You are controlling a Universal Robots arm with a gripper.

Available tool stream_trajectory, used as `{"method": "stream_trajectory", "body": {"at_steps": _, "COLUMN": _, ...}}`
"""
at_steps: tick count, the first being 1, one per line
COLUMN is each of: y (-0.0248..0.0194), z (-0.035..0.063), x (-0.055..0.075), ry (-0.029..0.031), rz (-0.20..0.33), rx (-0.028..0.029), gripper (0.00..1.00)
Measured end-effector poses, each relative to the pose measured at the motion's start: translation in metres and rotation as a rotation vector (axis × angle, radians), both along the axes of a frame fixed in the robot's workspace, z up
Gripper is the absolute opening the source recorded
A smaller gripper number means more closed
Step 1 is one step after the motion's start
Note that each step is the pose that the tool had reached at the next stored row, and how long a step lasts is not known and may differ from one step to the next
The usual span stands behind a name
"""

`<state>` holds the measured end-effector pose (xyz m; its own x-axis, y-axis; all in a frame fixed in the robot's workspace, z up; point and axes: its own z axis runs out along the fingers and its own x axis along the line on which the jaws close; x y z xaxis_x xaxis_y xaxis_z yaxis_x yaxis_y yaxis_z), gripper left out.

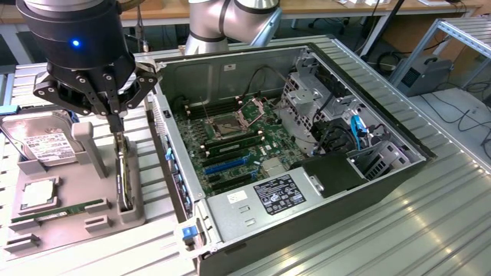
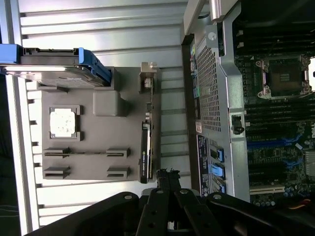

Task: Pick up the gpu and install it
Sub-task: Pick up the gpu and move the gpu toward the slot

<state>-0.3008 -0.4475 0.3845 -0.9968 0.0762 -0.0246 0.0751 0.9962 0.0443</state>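
Taking the exterior view as a clock face, the gpu (image 1: 123, 172) stands on edge in a narrow lane. At its 3 o'clock the case wall (image 1: 165, 138) rises just beside it. At 9 o'clock the gray post (image 1: 91, 146) stands near, with the hard drive (image 1: 42, 144) beyond it. At 12 o'clock the closed fingers (image 1: 115, 122) occupy the way from above. The motherboard (image 1: 230, 146) is reachable from above, and the drive cage (image 1: 307, 98) blocks its 3 o'clock side.

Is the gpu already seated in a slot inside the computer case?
No, the gpu stands on edge in the grey holder outside the computer case, with the gripper at its top edge.
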Motion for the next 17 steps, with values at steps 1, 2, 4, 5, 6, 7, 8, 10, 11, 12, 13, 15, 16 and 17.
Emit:
{"method": "stream_trajectory", "body": {"at_steps": 1, "y": 0.0000, "z": 0.0000, "x": 0.0000, "ry": 0.0001, "rz": 0.000, "rx": -0.0001, "gripper": 0.11}}
{"method": "stream_trajectory", "body": {"at_steps": 2, "y": 0.0000, "z": 0.0000, "x": 0.0000, "ry": 0.0000, "rz": 0.000, "rx": 0.0000, "gripper": 0.11}}
{"method": "stream_trajectory", "body": {"at_steps": 4, "y": 0.0000, "z": 0.0000, "x": 0.0000, "ry": 0.0000, "rz": 0.000, "rx": 0.0000, "gripper": 0.11}}
{"method": "stream_trajectory", "body": {"at_steps": 5, "y": 0.0000, "z": 0.0000, "x": 0.0000, "ry": 0.0000, "rz": 0.000, "rx": 0.0000, "gripper": 0.11}}
{"method": "stream_trajectory", "body": {"at_steps": 6, "y": 0.0000, "z": 0.0000, "x": 0.0000, "ry": 0.0000, "rz": 0.000, "rx": 0.0000, "gripper": 0.11}}
{"method": "stream_trajectory", "body": {"at_steps": 7, "y": 0.0000, "z": 0.0000, "x": 0.0000, "ry": 0.0001, "rz": 0.000, "rx": -0.0001, "gripper": 0.17}}
{"method": "stream_trajectory", "body": {"at_steps": 8, "y": 0.0000, "z": 0.0000, "x": 0.0000, "ry": 0.0001, "rz": 0.000, "rx": 0.0000, "gripper": 0.24}}
{"method": "stream_trajectory", "body": {"at_steps": 10, "y": 0.0000, "z": 0.0000, "x": 0.0000, "ry": 0.0000, "rz": 0.000, "rx": -0.0001, "gripper": 0.36}}
{"method": "stream_trajectory", "body": {"at_steps": 11, "y": 0.0000, "z": 0.0000, "x": 0.0000, "ry": 0.0000, "rz": 0.000, "rx": 0.0000, "gripper": 0.36}}
{"method": "stream_trajectory", "body": {"at_steps": 12, "y": 0.0000, "z": 0.0000, "x": 0.0000, "ry": 0.0001, "rz": 0.000, "rx": -0.0001, "gripper": 0.42}}
{"method": "stream_trajectory", "body": {"at_steps": 13, "y": 0.0000, "z": 0.0000, "x": 0.0000, "ry": 0.0000, "rz": 0.000, "rx": 0.0000, "gripper": 0.42}}
{"method": "stream_trajectory", "body": {"at_steps": 15, "y": 0.0000, "z": -0.0004, "x": 0.0000, "ry": 0.0000, "rz": 0.000, "rx": 0.0000, "gripper": 0.42}}
{"method": "stream_trajectory", "body": {"at_steps": 16, "y": 0.0000, "z": -0.0009, "x": 0.0000, "ry": 0.0000, "rz": 0.000, "rx": 0.0001, "gripper": 0.42}}
{"method": "stream_trajectory", "body": {"at_steps": 17, "y": 0.0000, "z": -0.0012, "x": 0.0000, "ry": 0.0000, "rz": 0.000, "rx": 0.0000, "gripper": 0.42}}
